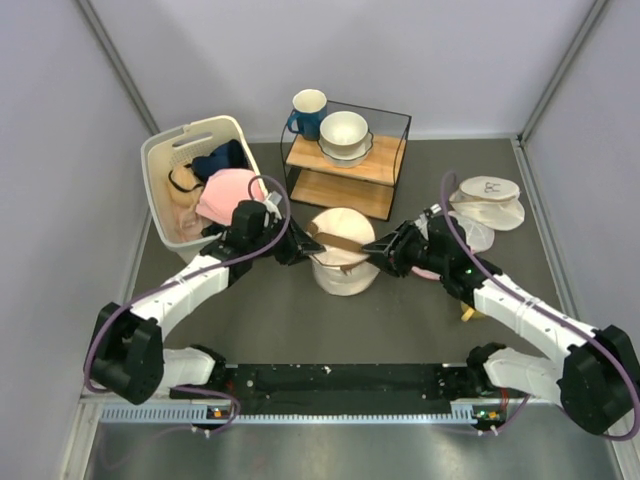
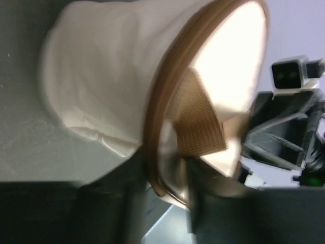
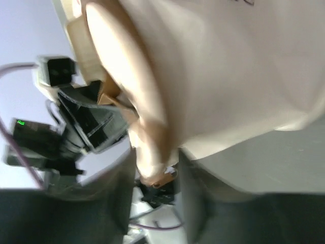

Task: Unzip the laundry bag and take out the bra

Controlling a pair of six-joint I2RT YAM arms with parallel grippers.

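The cream laundry bag [image 1: 343, 270] stands upright mid-table with a brown strap [image 1: 337, 243] across its top. My left gripper [image 1: 298, 247] is at the bag's left upper edge. In the left wrist view the brown rim [image 2: 157, 132] and strap [image 2: 200, 127] run between its parted fingers [image 2: 109, 208], and my left gripper [image 2: 162, 203] is closing. My right gripper [image 1: 380, 250] is at the right upper edge. In the right wrist view it [image 3: 158, 198] is open astride the bag's [image 3: 228, 66] rim, with a small brown zipper pull [image 3: 163, 179] in the gap. The bra is hidden.
A cream plastic basket [image 1: 153, 182] full of clothes stands at the back left. Behind the bag is a black-framed wooden shelf [image 1: 345, 165] carrying a blue mug [image 1: 307, 112] and stacked bowls [image 1: 344, 135]. A flat white pouch [image 1: 487, 202] lies at the right.
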